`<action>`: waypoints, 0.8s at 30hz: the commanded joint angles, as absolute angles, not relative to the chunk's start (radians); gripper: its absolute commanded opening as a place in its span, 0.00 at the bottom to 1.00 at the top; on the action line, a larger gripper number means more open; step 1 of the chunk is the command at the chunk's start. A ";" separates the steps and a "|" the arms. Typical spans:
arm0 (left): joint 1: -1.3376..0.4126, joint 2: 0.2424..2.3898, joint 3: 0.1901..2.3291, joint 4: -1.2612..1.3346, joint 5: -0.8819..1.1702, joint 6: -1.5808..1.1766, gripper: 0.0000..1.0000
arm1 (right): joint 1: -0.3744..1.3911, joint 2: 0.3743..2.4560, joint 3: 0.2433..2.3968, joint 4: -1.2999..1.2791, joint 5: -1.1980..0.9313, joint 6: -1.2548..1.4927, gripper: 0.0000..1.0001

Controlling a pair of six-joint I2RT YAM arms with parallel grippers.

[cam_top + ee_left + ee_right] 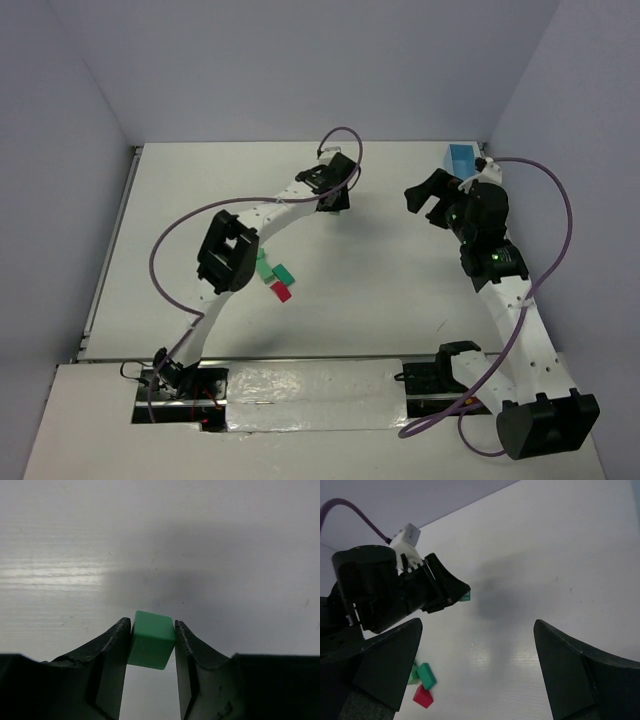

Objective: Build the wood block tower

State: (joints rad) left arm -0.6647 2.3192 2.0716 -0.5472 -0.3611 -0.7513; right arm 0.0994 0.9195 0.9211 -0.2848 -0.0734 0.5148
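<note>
Left wrist view shows the left fingers [116, 647] closed on a green block [150, 639], one dark pad pressed against each of its side faces. The block is small, evenly painted and sharp-edged. Its top face is a shade lighter than the face turned to the camera, and it sits a little skewed in the grip. Behind it lies the white bench [225, 555] with a soft grey shadow. I cannot tell from this view whether the block touches the bench.

From the top external view, this held block is far out, about the middle of the bench between left and right. Only a sliver of green shows beneath the arm's tip.

The other pieces lie nearer, just right of the left arm's elbow. A pale green block [264, 267] and a darker green block [284, 273] lie side by side. A red wedge [281, 292] lies just on the near side of the darker one. All three lie loose on the bench, close together, with none on top of another. In the right wrist view the pale one is partly hidden behind a finger.

The right fingers [390, 660] are spread wide with nothing between them. They hover at the far right, near a light blue tray [461, 158] in the far right corner.
</note>
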 commanded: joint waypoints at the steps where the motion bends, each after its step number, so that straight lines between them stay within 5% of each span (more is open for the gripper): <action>1: -0.682 2.400 2.187 -0.611 -0.390 -0.824 0.21 | 0.089 0.885 0.893 -0.345 -0.003 0.469 1.00; 14: -0.742 2.539 2.284 -0.588 -0.394 -0.966 0.29 | 0.087 0.888 0.862 -0.322 -0.048 0.469 1.00; 20: -0.769 2.563 2.319 -0.592 -0.380 -1.023 0.44 | 0.089 0.893 0.864 -0.318 -0.058 0.471 1.00; 24: -0.773 2.550 2.291 -0.608 -0.397 -1.031 0.77 | 0.089 0.893 0.859 -0.313 -0.066 0.468 1.00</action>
State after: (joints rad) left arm -0.7673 2.5404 2.2883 -0.6033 -0.3855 -0.9977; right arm 0.0917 0.8932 0.8616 -0.3382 -0.0559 0.4808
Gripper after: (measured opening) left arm 0.731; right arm 0.997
